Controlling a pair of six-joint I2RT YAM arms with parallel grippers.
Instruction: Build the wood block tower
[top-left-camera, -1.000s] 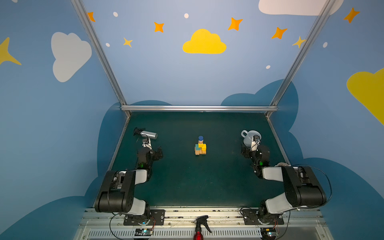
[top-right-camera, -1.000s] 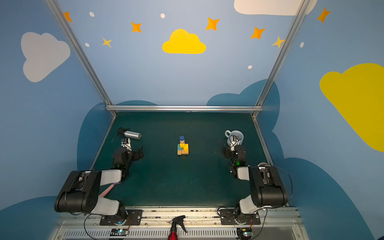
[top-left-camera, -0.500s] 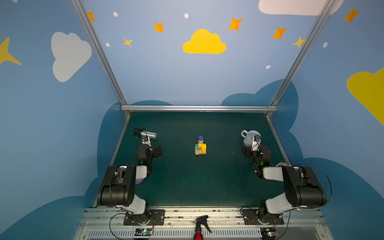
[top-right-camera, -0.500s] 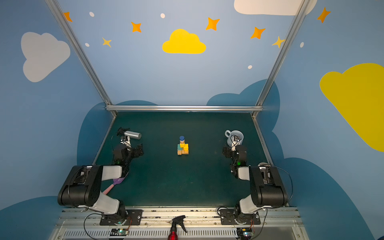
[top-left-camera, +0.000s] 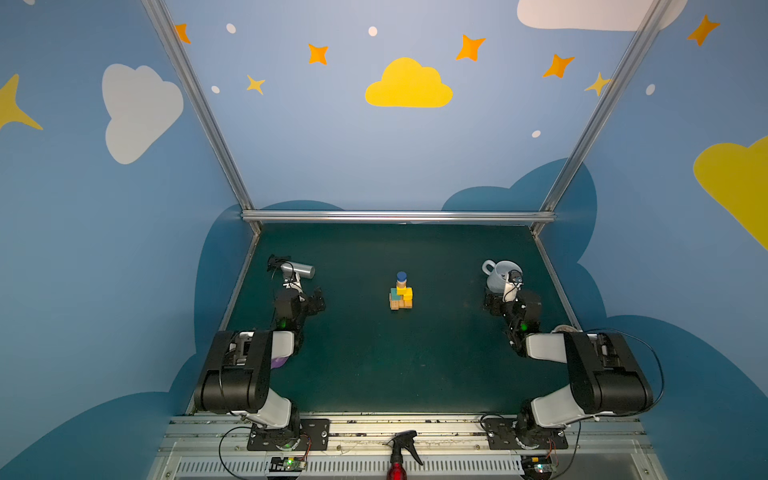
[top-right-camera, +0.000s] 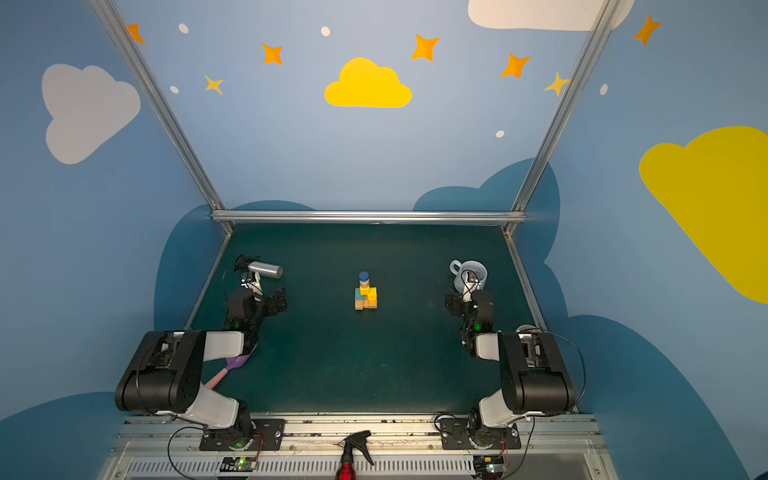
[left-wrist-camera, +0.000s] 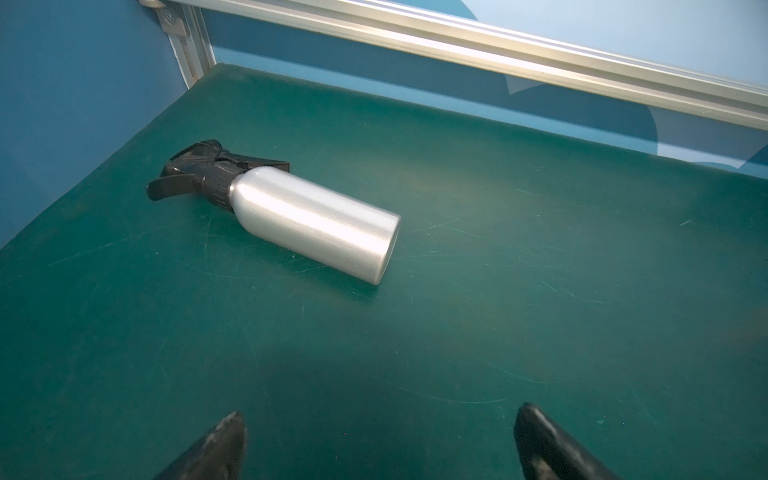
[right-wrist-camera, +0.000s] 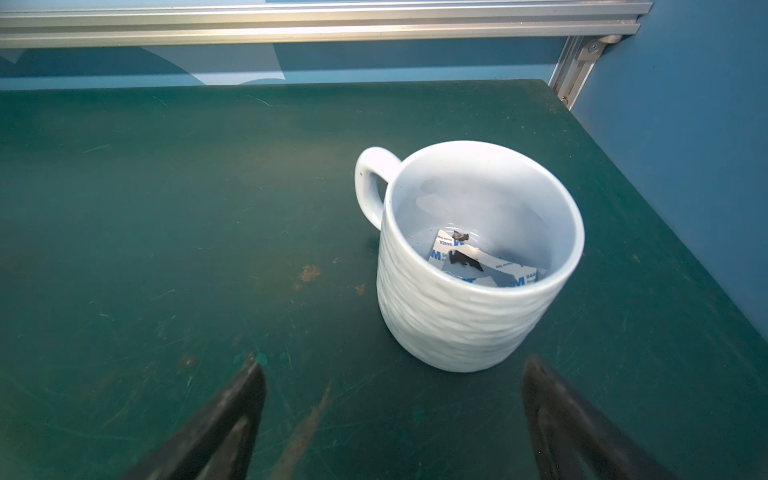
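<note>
The tower (top-left-camera: 401, 293) (top-right-camera: 365, 293) stands alone in the middle of the green table. It has tan planks at the base, then teal and yellow cubes, a tan cylinder and a blue cylinder (top-left-camera: 401, 276) on top. My left gripper (top-left-camera: 303, 297) (top-right-camera: 262, 301) (left-wrist-camera: 380, 415) is far left of the tower, low over bare mat, open and empty. My right gripper (top-left-camera: 511, 303) (top-right-camera: 469, 303) (right-wrist-camera: 395, 368) is far right of it, also open and empty, just short of the mug. In the wrist views the wood blocks are out of view.
A silver spray bottle (left-wrist-camera: 311, 224) (top-left-camera: 297, 270) lies on its side just beyond my left gripper. A pale mug (right-wrist-camera: 469, 316) (top-left-camera: 498, 276) with paper scraps inside stands upright beyond my right gripper. A red spray bottle (top-left-camera: 399, 457) sits at the front rail. A purple and pink tool (top-right-camera: 228, 368) lies under my left arm.
My left arm has shifted slightly, its gripper edging toward the silver bottle. The right arm and the tower have not moved.
</note>
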